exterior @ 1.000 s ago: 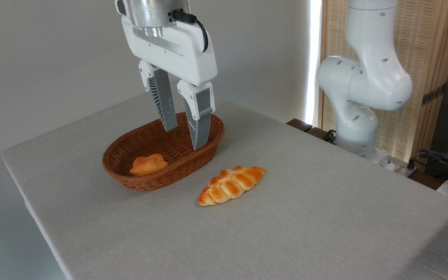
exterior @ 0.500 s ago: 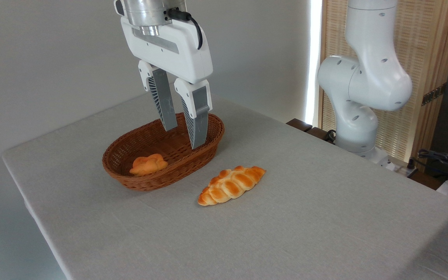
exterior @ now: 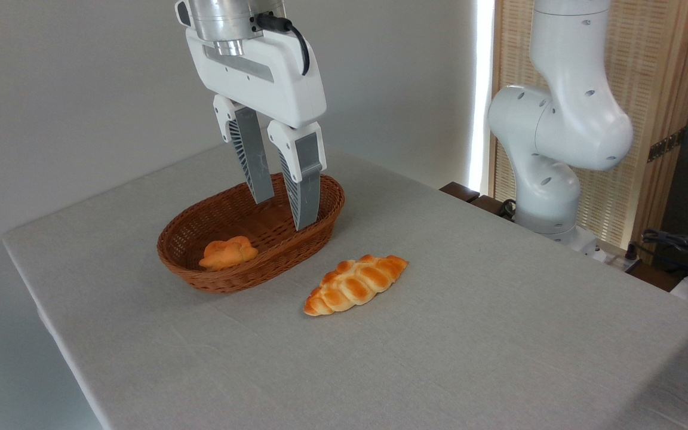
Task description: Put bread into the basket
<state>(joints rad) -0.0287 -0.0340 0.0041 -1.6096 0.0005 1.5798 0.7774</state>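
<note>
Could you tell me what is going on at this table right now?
A Franka arm's gripper hangs over the far end of the wicker basket, fingers apart and holding nothing. The small knotted bread already lies inside the basket at its near end, so that placement looks done. A longer braided loaf lies on the grey table just right of the basket, untouched.
</note>
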